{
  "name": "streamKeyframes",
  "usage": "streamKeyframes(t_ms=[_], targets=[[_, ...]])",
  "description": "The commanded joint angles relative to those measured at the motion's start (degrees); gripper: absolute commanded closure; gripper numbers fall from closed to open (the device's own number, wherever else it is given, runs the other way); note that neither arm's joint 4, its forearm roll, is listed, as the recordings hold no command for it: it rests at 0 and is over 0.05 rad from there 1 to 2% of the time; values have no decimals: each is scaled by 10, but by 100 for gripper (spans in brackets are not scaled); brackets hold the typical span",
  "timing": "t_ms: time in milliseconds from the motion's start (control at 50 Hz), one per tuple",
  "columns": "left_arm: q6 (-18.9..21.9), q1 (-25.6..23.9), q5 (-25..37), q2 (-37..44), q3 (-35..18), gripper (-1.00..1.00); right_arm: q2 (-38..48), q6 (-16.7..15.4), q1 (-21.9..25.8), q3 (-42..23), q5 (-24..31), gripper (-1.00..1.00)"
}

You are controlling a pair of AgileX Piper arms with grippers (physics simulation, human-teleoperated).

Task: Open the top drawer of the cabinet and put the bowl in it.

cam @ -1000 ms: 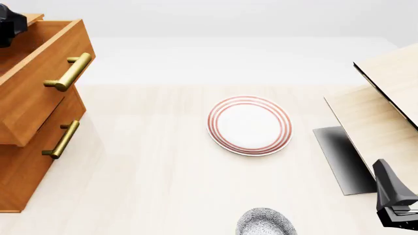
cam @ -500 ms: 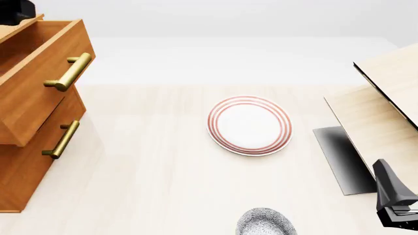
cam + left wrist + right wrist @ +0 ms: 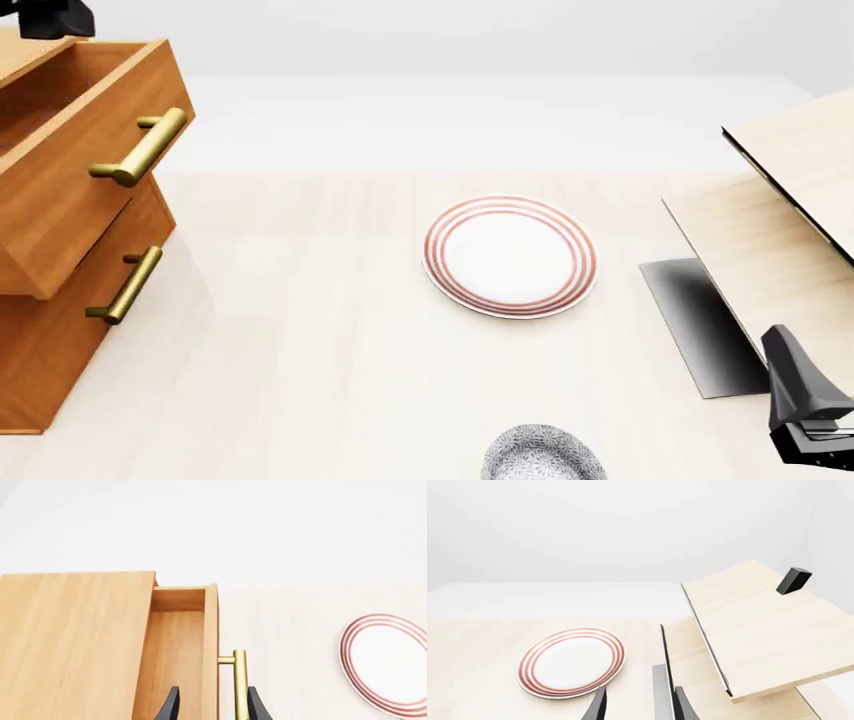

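Top drawer [image 3: 80,150]: pulled well out of the cabinet [image 3: 60,340] at the desk's far-left corner, open side up; brass handle [image 3: 140,147] faces the desk's middle; nothing seen inside
Bowl [image 3: 543,456]: at the near edge, right of centre, cut off by the frame; apart from everything else
Left gripper [image 3: 212,707]: above the drawer front, fingers parted, spanning the front board and handle from overhead, nothing gripped
Right gripper [image 3: 639,707]: low at the near-right corner, fingers a little apart, holding nothing
Key relation: the bowl lies leftward of the right gripper along the near edge, so the right arm is by far the nearer; the drawer is across the desk to the far left
Plate [image 3: 510,255]: mid-desk, red-ringed, near the straight path from bowl to drawer
Pale box [image 3: 787,210]: along the right edge, lid tilted, crowding the right arm's outer side
Open room: bare desk between bowl and cabinet; judged ample for a carry passing nearside of the plate
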Motion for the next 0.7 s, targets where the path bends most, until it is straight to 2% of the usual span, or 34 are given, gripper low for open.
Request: streamKeyframes(t_ms=[20, 300, 700], targets=[[5, -4, 30, 24, -16, -100, -1, 0, 0, 0, 0, -100], [2, -7, 70, 29, -43, -100, -1, 0, 0, 0, 0, -100], [-1, -5, 65, 16, -11, -100, -1, 0, 0, 0, 0, -100]])
